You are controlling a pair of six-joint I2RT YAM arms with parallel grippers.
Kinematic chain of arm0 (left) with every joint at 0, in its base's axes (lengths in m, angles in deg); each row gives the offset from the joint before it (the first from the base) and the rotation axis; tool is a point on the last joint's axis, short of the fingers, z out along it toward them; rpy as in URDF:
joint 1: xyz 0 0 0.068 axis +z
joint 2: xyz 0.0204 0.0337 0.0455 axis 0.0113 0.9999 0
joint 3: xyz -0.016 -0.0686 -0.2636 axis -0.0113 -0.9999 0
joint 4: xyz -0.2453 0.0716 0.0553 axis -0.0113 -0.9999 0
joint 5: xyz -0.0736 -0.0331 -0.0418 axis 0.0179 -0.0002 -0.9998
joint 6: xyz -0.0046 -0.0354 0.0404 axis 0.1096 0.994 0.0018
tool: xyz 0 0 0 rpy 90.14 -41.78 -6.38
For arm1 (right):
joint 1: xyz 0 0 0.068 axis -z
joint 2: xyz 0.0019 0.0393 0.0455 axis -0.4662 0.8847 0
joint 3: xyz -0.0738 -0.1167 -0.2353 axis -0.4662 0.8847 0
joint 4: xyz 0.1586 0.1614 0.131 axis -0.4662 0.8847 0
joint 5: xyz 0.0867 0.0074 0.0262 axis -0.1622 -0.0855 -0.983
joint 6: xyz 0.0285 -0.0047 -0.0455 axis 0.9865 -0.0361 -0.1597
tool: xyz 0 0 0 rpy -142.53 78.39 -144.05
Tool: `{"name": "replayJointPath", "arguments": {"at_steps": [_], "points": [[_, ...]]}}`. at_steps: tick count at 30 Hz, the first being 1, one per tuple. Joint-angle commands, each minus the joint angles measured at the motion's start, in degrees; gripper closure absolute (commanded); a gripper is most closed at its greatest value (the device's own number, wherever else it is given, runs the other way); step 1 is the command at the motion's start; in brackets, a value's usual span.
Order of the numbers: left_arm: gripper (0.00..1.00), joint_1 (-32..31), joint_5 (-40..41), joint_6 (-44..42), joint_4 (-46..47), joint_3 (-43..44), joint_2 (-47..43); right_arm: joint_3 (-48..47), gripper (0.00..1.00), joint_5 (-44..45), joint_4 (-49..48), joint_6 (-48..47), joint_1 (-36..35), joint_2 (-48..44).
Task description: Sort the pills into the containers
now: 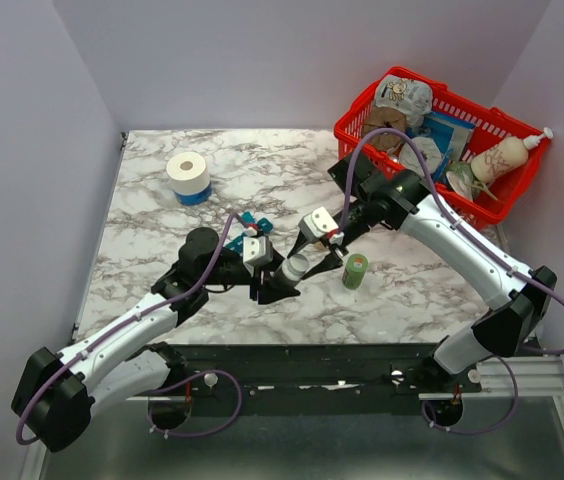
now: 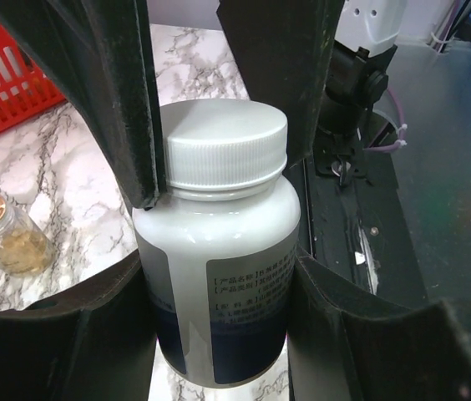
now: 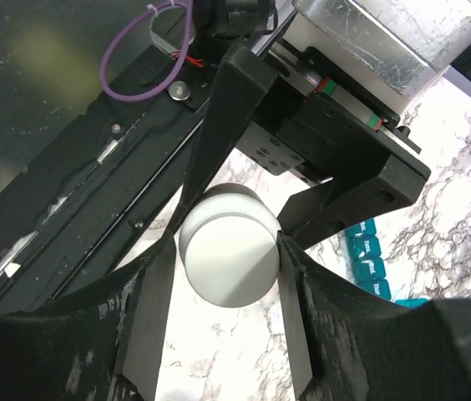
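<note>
A white pill bottle (image 2: 219, 259) with a white screw cap (image 2: 223, 150) is held well above the marble table. My left gripper (image 2: 219, 326) is shut on the bottle's body; it also shows in the top view (image 1: 280, 280). My right gripper (image 3: 227, 276) is shut on the cap (image 3: 229, 251), one finger on each side, and shows in the top view (image 1: 314, 250) too. The teal pill organiser (image 1: 255, 224) lies on the table just behind both grippers, with its lids down. Part of it shows in the right wrist view (image 3: 367, 255). No loose pills show.
A small green jar (image 1: 355, 271) stands right of the grippers. A small clear jar with yellowish contents (image 2: 6, 238) shows in the left wrist view. A white roll (image 1: 188, 174) sits at the back left. A red mesh basket (image 1: 357, 112) full of items is at the back right.
</note>
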Motion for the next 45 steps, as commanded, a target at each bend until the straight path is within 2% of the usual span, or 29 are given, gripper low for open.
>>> {"name": "replayJointPath", "arguments": {"at_steps": [1,7,9,10,13,15,16,20,23,26,28,31,32,34,35,39,42,43,45], "points": [[1.0,0.3,0.9,4.4,11.0,-1.5,-2.2,2.3,0.48,-0.4,-1.8,5.1,-0.7,-1.1],[1.0,0.3,4.4,6.5,15.6,-2.5,-3.1,3.1,0.65,-1.4,-6.4,14.2,-0.7,-1.2],[1.0,0.3,10.0,5.2,15.4,-2.6,-4.3,3.8,0.68,-1.5,-8.9,18.2,-0.7,-1.2],[1.0,0.3,12.6,4.4,15.3,-2.6,-5.7,4.2,0.69,-1.5,-10.1,23.7,-0.7,-1.1],[1.0,0.3,19.5,2.0,15.1,-0.9,-7.3,5.6,0.7,0.6,-16.1,37.7,-0.7,-0.2],[1.0,0.2,22.9,1.4,16.8,0.4,-7.5,5.4,0.71,3.3,-18.9,43.7,-0.8,0.6],[1.0,0.2,26.8,1.4,17.3,0.7,-7.4,5.3,0.71,8.1,-20.0,49.1,-0.8,1.0],[1.0,-1.1,36.5,1.0,17.6,3.0,-5.9,4.9,0.71,18.7,-23.3,56.1,-0.8,1.8],[1.0,-2.2,42.5,0.8,16.6,4.3,-3.7,3.9,0.68,20.8,-23.8,59.9,-0.8,3.0],[1.0,-2.6,42.7,1.1,16.7,4.4,-2.1,3.6,0.63,19.4,-23.9,61.8,-0.9,3.6],[1.0,-2.6,39.4,0.9,16.6,4.2,-1.6,2.3,0.59,17.5,-23.2,60.6,-0.8,3.9],[1.0,-2.6,31.3,-0.8,15.1,2.9,-1.4,-1.9,0.47,14.1,-21.3,57.6,-0.2,3.1],[1.0,-2.5,29.3,-1.0,15.4,1.1,-1.9,-3.1,0.35,13.1,-20.1,56.7,0.1,2.9],[1.0,-2.1,25.0,-1.1,15.1,-0.3,-2.5,-7.0,0.21,10.4,-18.6,53.7,1.2,2.4],[1.0,-1.5,23.2,-1.1,14.4,-1.3,-3.1,-7.8,0.1,9.9,-17.5,52.4,1.5,2.1],[1.0,-0.8,17.2,-1.0,12.0,-2.3,-4.4,-10.4,0.01,7.5,-14.0,46.0,2.3,0.9],[1.0,0.1,10.8,-1.1,10.2,-2.2,-4.9,-10.9,0.0,3.9,-8.8,33.4,2.3,-1.2],[1.0,0.4,8.8,-1.1,10.0,-2.1,-5.0,-10.0,0.0,1.2,-7.1,21.7,2.3,-2.3],[1.0,1.5,2.6,-0.7,9.5,-1.5,-4.6,-5.7,0.0,-0.2,-0.9,7.4,2.3,-5.0]]}}
